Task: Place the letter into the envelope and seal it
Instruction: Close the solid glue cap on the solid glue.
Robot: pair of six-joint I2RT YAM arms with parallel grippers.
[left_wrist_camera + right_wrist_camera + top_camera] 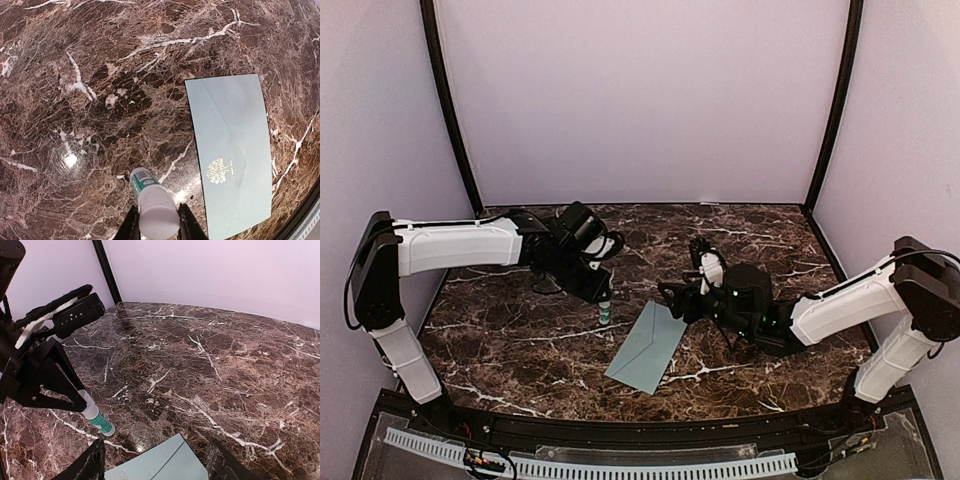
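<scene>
My left gripper [157, 226], clamped on the glue stick [151, 200], sits just left of the slanting envelope [232, 150]; my right gripper [156, 461] gapes over its far end

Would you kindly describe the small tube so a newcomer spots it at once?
On the dark marble table, find the left end effector, just left of the teal envelope. It grips a white tube with a green label, the only standing thing there.
</scene>
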